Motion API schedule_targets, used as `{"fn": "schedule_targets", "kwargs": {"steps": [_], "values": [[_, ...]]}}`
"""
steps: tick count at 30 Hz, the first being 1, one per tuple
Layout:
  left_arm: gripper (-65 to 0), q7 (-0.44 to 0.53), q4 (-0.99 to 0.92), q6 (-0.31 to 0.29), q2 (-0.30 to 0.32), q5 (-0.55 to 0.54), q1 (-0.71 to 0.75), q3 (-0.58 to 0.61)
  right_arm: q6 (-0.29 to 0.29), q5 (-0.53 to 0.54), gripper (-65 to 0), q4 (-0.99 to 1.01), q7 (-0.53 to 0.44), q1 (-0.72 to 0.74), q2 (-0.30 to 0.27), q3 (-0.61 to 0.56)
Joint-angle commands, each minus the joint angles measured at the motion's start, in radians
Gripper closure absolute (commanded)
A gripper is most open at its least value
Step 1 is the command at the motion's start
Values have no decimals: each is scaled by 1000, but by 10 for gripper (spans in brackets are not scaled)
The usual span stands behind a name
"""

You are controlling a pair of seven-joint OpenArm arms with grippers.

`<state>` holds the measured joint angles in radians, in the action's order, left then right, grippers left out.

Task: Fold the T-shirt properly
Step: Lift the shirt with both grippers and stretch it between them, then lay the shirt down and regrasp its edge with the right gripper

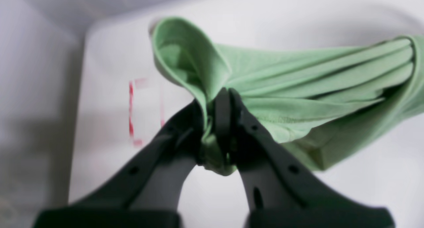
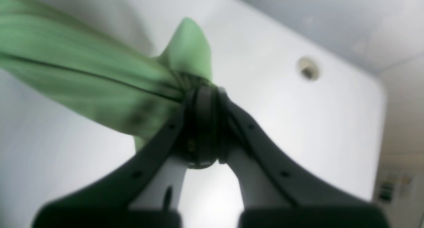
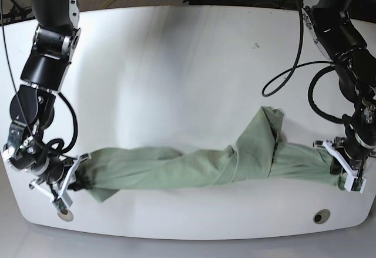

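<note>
**A:** Where is your T-shirt [image 3: 194,167] at the moment?

**B:** You are looking at it strung out along the near edge of the white table [image 3: 176,64], bunched into a long rope between your two arms. In the base view it is hanging above the tabletop through the middle, and a loose fold is sticking up toward the side of your left arm.

**A:** What are your grippers doing?

**B:** Your left gripper [image 1: 222,98] is pinching one end of the shirt. In the left wrist view the black fingers [image 1: 265,142] are pressing together on a wad of green knit, with a flap curling up behind them and pleats running off to the right. Your right gripper [image 2: 205,92] is clamping the other end; in the right wrist view the cloth is gathering into tight creases where it is entering the jaws, and one pale corner is poking up above them.

**A:** Anything else showing on the table?

**B:** You are seeing a round hole [image 2: 308,69] in the tabletop beyond your right gripper, and some red marks [image 1: 132,108] on the surface to the left of your left gripper. Both wrist views are blurring a little, so finer details of the shirt are not making themselves out.
</note>
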<state>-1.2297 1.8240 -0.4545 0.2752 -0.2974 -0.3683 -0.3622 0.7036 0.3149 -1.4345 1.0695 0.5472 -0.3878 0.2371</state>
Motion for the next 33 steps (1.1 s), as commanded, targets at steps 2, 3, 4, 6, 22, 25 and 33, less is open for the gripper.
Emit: {"fn": "schedule_targets", "kwargs": {"steps": [2, 3, 4, 6, 22, 25, 33], "values": [[0, 24, 15, 4, 17, 11, 32, -7, -5, -12, 0, -96, -12, -80, 19, 49], [0, 24, 15, 4, 17, 11, 56, -7, -5, -12, 0, -113, -12, -115, 22, 58], [0, 24, 16, 4, 17, 11, 88, -7, -5, -6, 0, -130, -10, -155, 23, 69], [0, 24, 16, 4, 17, 11, 127, -7, -5, -4, 0, -148, -10, -217, 39, 80], [0, 31, 13, 4, 19, 11, 398, -10, -5, -12, -166, -213, -10, -539, 122, 252], [0, 31, 13, 4, 19, 11, 412, -10, -5, -12, -315, -213, -10, -553, 125, 256], [0, 31, 13, 4, 17, 11, 411, -10, -5, -12, -472, -214, -7, -470, 120, 242]]}}
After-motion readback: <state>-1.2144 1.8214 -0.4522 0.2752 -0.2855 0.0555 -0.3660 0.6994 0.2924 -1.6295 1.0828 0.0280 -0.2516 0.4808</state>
